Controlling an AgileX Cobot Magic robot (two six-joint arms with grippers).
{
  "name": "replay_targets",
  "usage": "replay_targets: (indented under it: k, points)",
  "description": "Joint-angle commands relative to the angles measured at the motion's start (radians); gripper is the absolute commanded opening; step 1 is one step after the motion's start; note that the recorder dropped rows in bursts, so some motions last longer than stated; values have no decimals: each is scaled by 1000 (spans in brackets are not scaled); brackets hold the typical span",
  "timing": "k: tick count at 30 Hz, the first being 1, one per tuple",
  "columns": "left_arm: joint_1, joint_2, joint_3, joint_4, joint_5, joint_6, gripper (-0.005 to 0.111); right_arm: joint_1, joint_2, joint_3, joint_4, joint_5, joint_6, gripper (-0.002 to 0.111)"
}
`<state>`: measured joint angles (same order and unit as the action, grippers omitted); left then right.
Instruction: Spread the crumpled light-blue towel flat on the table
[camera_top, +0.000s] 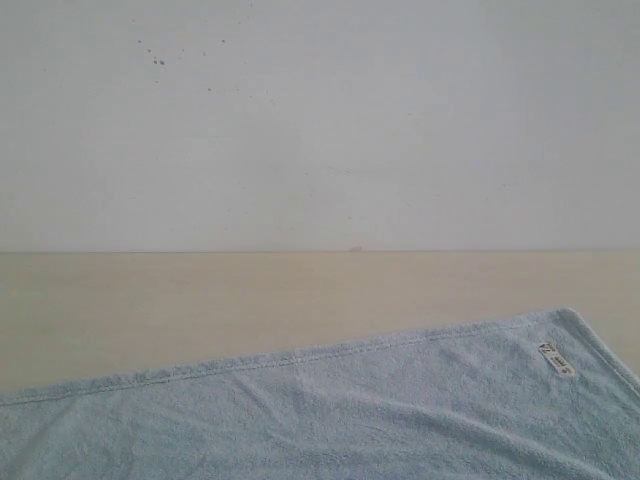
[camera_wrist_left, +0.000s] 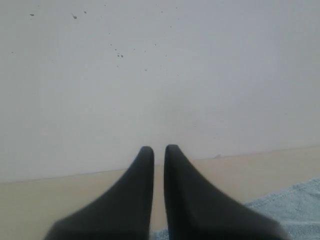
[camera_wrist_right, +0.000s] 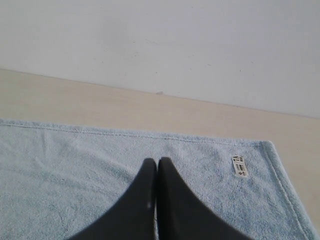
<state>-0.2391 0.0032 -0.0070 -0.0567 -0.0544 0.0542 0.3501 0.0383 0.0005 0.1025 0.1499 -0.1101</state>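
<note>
The light-blue towel (camera_top: 350, 410) lies spread out and nearly flat on the beige table (camera_top: 200, 300), with shallow wrinkles. Its hemmed far edge runs slantwise, and its white label (camera_top: 558, 360) sits near the right corner. Neither gripper shows in the exterior view. My right gripper (camera_wrist_right: 157, 161) hangs above the towel (camera_wrist_right: 75, 165), fingers pressed together and empty, with the label (camera_wrist_right: 239, 166) off to one side. My left gripper (camera_wrist_left: 159, 149) is raised over bare table (camera_wrist_left: 50, 205) with only a thin slit between its fingers, holding nothing. Part of the towel's far edge shows beside it.
A plain white wall (camera_top: 320, 120) with a few dark specks rises at the table's far edge. A strip of bare table (camera_wrist_right: 100, 105) lies between the towel's far hem and the wall.
</note>
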Motion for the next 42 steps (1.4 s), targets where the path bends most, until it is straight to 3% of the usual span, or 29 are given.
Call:
replay_targets:
  k: [1,42]
  points:
    - [-4,-3,7,3,48,56,8,-4,-6,-1,-5,-4,0,0]
    - [-4,-3,7,2,62,56,8,-4,-6,-1,-5,-4,0,0]
